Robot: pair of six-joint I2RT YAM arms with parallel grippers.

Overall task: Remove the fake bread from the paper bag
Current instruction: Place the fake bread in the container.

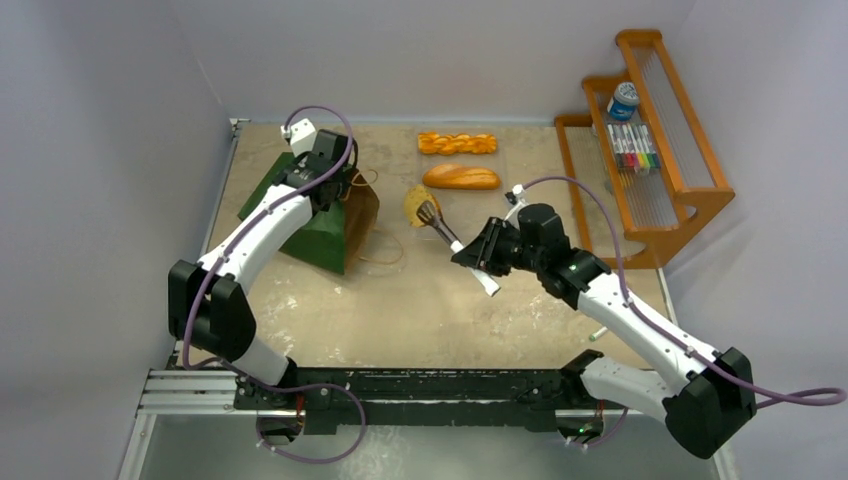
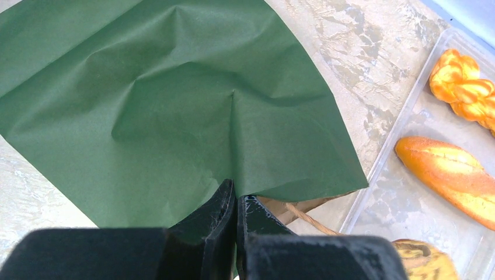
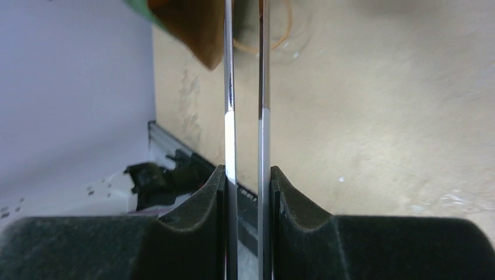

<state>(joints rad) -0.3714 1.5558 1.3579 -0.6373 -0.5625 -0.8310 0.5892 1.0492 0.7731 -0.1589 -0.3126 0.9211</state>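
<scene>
Metal tongs (image 1: pixel 445 228), pressed nearly together in the right gripper (image 3: pixel 248 175), appear to pinch the round bread slice (image 1: pixel 418 203); slackened grip would let it slip.

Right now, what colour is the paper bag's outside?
Dark green; the paper bag shows best in the left wrist view.

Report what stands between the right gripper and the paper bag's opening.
The right gripper, shut on the tongs, points toward the paper bag. The tongs' tip is at a round bread piece lying between gripper and bag mouth; past it, only the bag's loose cord handle lies on the table.
</scene>
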